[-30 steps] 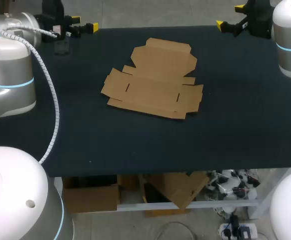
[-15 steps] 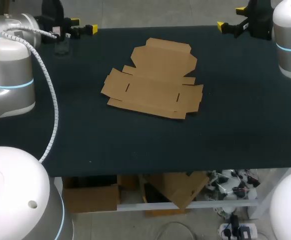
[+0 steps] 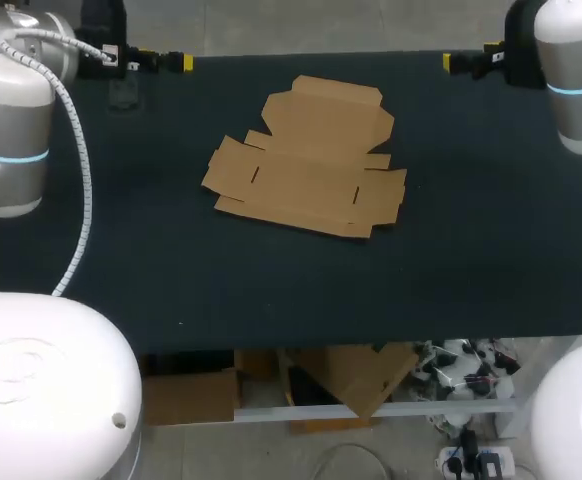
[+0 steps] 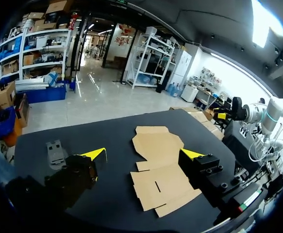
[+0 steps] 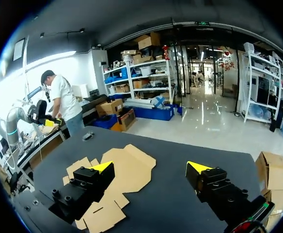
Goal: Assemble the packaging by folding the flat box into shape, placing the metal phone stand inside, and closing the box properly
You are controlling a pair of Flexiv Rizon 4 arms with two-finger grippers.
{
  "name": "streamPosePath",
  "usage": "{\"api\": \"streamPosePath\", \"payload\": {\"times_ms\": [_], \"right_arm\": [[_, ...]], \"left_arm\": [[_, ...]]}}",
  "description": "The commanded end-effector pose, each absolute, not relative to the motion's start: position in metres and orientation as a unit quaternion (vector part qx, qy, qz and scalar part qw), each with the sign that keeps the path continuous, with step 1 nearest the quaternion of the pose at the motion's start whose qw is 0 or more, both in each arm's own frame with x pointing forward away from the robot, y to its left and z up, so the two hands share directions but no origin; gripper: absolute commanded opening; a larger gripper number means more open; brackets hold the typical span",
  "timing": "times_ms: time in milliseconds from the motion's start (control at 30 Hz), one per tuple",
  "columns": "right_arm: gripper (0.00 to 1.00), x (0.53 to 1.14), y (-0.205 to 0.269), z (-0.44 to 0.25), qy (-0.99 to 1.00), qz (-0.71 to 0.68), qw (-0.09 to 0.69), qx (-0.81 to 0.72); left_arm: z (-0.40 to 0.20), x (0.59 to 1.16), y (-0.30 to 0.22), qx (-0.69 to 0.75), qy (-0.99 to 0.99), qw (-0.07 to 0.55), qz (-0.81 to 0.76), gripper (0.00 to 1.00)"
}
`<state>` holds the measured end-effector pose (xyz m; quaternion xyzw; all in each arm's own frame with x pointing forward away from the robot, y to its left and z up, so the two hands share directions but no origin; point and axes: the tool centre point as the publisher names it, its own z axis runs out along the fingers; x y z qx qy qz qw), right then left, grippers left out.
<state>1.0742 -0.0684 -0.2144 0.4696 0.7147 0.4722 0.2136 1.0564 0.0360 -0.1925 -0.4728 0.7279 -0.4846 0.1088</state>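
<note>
Cardboard flat box point(image 3: 306, 160) unmoved, unfolded, ahead of open, empty left gripper point(image 4: 144, 153) and right gripper point(image 5: 149, 167), both slightly shifted.

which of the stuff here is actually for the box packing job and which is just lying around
For the job:
flat cardboard box, unfolded, mid-table
small grey phone stand, near the table's far edge, beside the left gripper
left gripper and right gripper, both open, holding nothing

Just there:
black table, only the work surface
</note>
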Motion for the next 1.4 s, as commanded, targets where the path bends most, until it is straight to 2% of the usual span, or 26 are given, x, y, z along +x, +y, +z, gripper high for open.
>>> {"api": "streamPosePath", "payload": {"times_ms": [33, 333, 767, 1400], "right_arm": [[1.00, 1.066, -0.065, -0.212, 0.737, 0.421, 0.170, 0.500], [1.00, 1.043, -0.067, -0.231, 0.728, 0.390, 0.104, 0.553], [1.00, 1.012, -0.077, -0.250, 0.723, 0.369, 0.013, 0.584], [1.00, 1.008, -0.077, -0.249, 0.727, 0.359, 0.011, 0.585]], "left_arm": [[-0.192, 1.048, 0.036, -0.494, 0.768, 0.060, -0.403, 1.00], [-0.211, 1.031, 0.036, -0.511, 0.789, -0.007, -0.341, 1.00], [-0.227, 1.016, 0.041, -0.516, 0.806, -0.045, -0.288, 1.00], [-0.227, 1.016, 0.041, -0.516, 0.806, -0.045, -0.288, 1.00]]}}
